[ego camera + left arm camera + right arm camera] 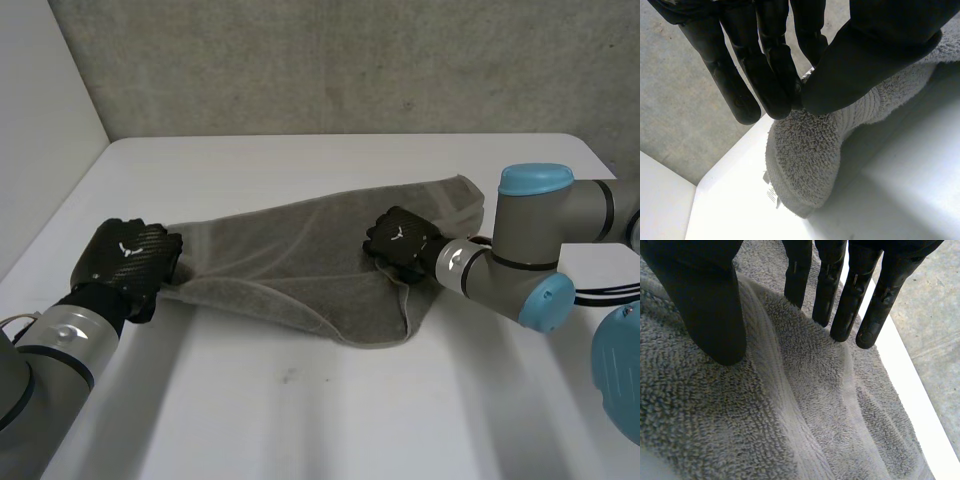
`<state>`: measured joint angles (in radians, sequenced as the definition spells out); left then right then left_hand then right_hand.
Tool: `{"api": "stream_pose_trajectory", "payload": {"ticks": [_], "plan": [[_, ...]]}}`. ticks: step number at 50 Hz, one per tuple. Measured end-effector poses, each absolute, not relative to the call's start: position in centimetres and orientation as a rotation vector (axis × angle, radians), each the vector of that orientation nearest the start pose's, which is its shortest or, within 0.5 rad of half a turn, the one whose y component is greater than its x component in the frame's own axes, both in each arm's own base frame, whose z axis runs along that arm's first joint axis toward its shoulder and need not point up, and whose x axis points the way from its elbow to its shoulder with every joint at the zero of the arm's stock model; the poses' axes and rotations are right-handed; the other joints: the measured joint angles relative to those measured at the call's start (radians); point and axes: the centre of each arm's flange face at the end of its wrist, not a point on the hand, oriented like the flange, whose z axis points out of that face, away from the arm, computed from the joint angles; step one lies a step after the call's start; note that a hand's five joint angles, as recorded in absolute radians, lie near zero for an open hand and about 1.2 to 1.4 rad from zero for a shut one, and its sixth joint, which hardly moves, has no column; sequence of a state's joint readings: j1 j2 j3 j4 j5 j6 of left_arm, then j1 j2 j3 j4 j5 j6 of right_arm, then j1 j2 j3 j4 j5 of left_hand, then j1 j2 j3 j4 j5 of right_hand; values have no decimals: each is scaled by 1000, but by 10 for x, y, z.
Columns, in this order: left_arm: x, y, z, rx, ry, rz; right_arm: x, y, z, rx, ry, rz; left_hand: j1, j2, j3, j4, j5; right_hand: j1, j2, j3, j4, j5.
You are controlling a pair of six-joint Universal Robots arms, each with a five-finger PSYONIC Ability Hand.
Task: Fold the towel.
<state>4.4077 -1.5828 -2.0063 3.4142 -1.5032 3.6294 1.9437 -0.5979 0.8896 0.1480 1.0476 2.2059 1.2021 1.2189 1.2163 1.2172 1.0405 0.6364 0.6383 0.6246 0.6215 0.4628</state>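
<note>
Grey terry towel (290,250) bunched lengthwise on the white table (300,410), spanning both hands. The left hand (125,255) pinches one end between thumb and fingers, probably to carry it over. The right hand (400,238), fingers straight and spread, is open around a towel edge near the opposite end, seemingly to grip it. A raised cloth ridge under its palm may hinder a flat fold.

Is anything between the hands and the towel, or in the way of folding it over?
Nothing visible. The left hand pinches the towel at its end, the right hand has straight fingers on the towel near the other end, and nothing else lies on the table.
</note>
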Motion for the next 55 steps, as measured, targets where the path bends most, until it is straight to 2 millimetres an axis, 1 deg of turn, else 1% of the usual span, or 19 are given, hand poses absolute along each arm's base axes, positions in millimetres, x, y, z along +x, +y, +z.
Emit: {"api": "stream_pose_trajectory", "payload": {"ticks": [8, 10, 11, 14, 15, 17, 18, 19, 24, 25, 26, 27, 28, 29, 32, 38, 45, 50, 55], "plan": [[-212, -217, 203, 971, 2148, -1976, 325, -344, 115, -1833, 1697, -1669, 0, 0, 0, 0, 0, 0, 0, -4, -5, -7], [-212, -217, 203, 971, 2148, -1975, 325, -344, 114, -1836, 1696, -1671, 0, 0, 0, 0, 0, 70, 64, 74, 76, 60], [-212, -217, 203, 970, 2149, -1974, 325, -344, 115, -1839, 1693, -1676, 0, 0, 0, 0, 0, 213, 200, 216, 218, 182], [-212, -218, 203, 969, 2150, -1973, 325, -346, 117, -1841, 1687, -1693, 0, 0, 0, 0, 0, 213, 200, 216, 218, 182], [-211, -218, 202, 967, 2151, -1971, 324, -347, 121, -1839, 1681, -1715, 0, 0, 0, 0, 0, 397, 530, 543, 554, 401], [-211, -218, 202, 966, 2151, -1971, 324, -349, 126, -1833, 1679, -1735, 0, 0, 0, 0, 0, 397, 531, 552, 566, 401], [-210, -219, 203, 961, 2150, -1970, 323, -352, 140, -1805, 1678, -1796, 0, 0, 0, 0, 0, 397, 531, 555, 571, 401], [-210, -219, 203, 961, 2150, -1970, 323, -352, 140, -1805, 1678, -1796, 0, 0, 0, 0, 0, 397, 531, 555, 571, 401], [-208, -224, 208, 936, 2133, -1985, 315, -354, 185, -1656, 1711, -1915, 0, 0, 0, 0, 0, 397, 531, 557, 571, 401], [-208, -224, 208, 936, 2133, -1985, 315, -354, 185, -1656, 1711, -1915, 0, 0, 0, 0, 0, 397, 531, 557, 571, 401], [-208, -227, 213, 922, 2114, -2004, 308, -352, 205, -1570, 1734, -1946, 0, 0, 0, 0, 0, 397, 531, 559, 571, 401], [-208, -227, 213, 922, 2114, -2004, 308, -352, 205, -1570, 1734, -1946, 0, 0, 0, 0, 0, 397, 531, 559, 571, 401], [-207, -229, 222, 902, 2086, -2034, 302, -350, 218, -1516, 1750, -1963, 0, 0, 1, 0, 0, 397, 531, 562, 571, 401], [-206, -232, 231, 880, 2055, -2067, 286, -345, 244, -1401, 1786, -1997, 0, 0, 0, 0, 0, 397, 531, 563, 572, 401], [-205, -234, 244, 846, 2012, -2114, 272, -342, 260, -1331, 1810, -2025, 0, 0, 0, 0, 0, 397, 531, 563, 573, 401], [-200, -235, 291, 713, 1893, -2297, 228, -329, 304, -1165, 1896, -2107, 0, 0, 0, 0, 0, 406, 531, 563, 575, 442], [-201, -225, 301, 672, 1955, -2348, 202, -312, 311, -1041, 2054, -1969, 0, 0, 0, 0, 0, 406, 531, 563, 575, 442], [-204, -219, 285, 704, 2071, -2283, 195, -303, 301, -994, 2145, -1812, 0, 0, 0, 0, 0, 406, 531, 563, 575, 442], [-206, -224, 260, 744, 2185, -2166, 189, -303, 290, -974, 2202, -1723, 0, 0, 0, 0, 0, 406, 531, 563, 575, 442]]}}
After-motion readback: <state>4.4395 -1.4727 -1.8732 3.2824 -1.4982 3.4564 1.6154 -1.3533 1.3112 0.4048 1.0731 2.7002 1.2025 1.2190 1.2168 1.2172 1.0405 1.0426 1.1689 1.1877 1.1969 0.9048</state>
